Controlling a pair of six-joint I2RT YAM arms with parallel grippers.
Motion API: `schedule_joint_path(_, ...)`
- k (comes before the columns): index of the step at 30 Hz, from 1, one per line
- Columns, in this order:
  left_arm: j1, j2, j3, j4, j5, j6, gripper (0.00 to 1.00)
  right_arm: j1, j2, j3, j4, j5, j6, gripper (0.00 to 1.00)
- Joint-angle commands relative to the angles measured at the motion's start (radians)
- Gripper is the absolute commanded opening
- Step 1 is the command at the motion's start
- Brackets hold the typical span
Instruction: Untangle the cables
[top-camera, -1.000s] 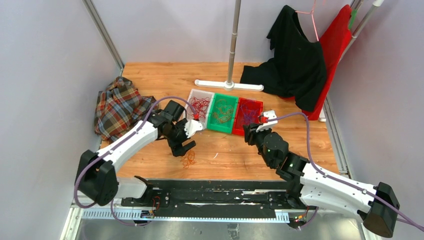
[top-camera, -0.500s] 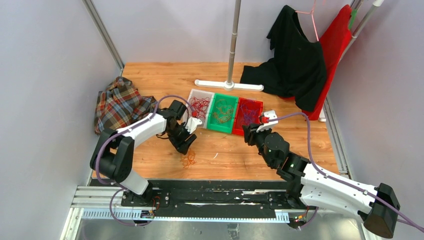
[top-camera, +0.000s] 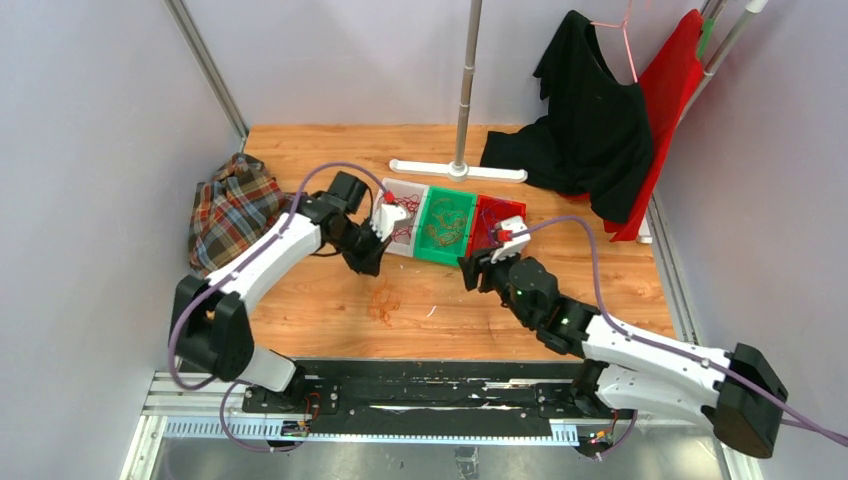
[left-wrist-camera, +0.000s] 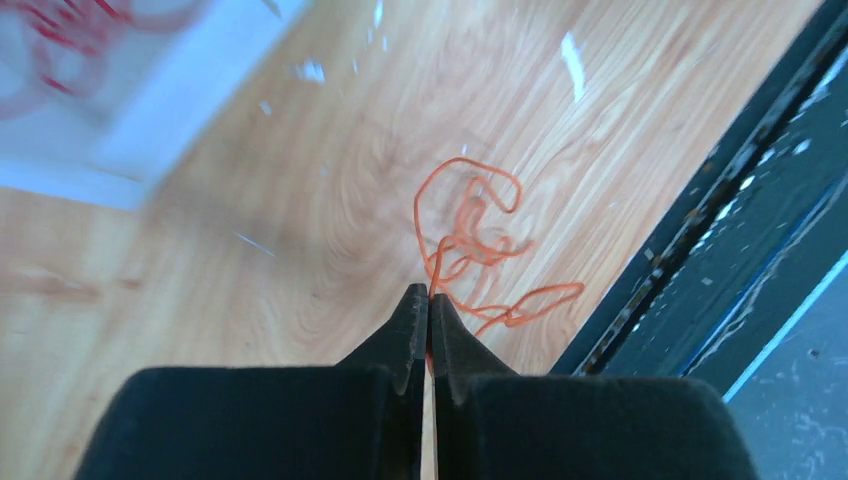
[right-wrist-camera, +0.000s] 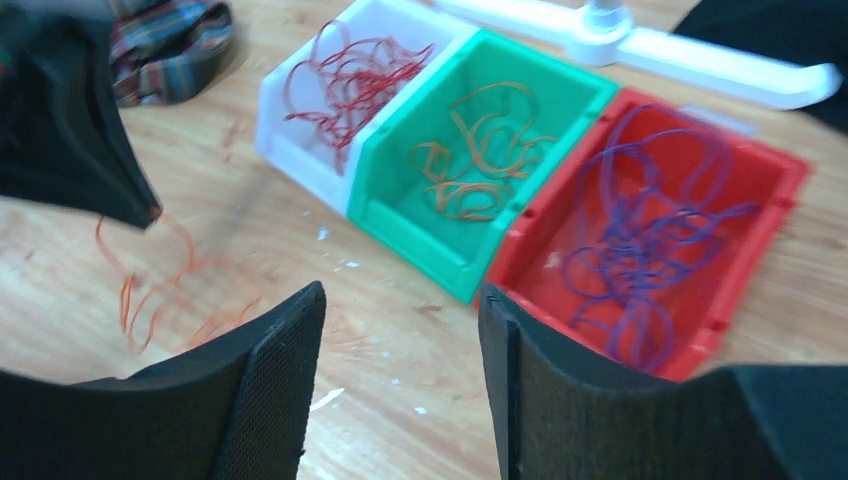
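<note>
A loose orange cable trails over the wooden table, and one strand runs between the tips of my left gripper, which is shut on it. From above, that gripper hangs just left of the white bin, with the orange cable dangling below it. More cables lie sorted in bins: red cables in the white one, orange in the green bin, purple in the red bin. My right gripper is open and empty in front of the green bin.
A plaid cloth lies at the left edge. A white stand base with its pole stands behind the bins. A black garment hangs at the back right over a red panel. The black rail borders the near side.
My left gripper has shut on the orange cable and moved back towards the white bin, pulling the cable up. My right gripper has opened wider and shifted left.
</note>
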Motion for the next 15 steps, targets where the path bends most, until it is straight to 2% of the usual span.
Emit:
schedule_joint_path(1, 0.006, -0.112, 0.118, -0.08, 0.13, -0.018, 0.01, 0.027, 0.125, 0.099, 0.086, -0.162, 0.02, 0.6)
schedule_joint_path(7, 0.004, -0.191, 0.186, -0.124, 0.177, -0.033, 0.01, 0.149, 0.324, 0.22, 0.206, -0.208, -0.043, 0.64)
schedule_joint_path(15, 0.002, -0.257, 0.227, -0.176, 0.23, -0.035, 0.01, 0.186, 0.492, 0.326, 0.303, -0.226, -0.064, 0.64)
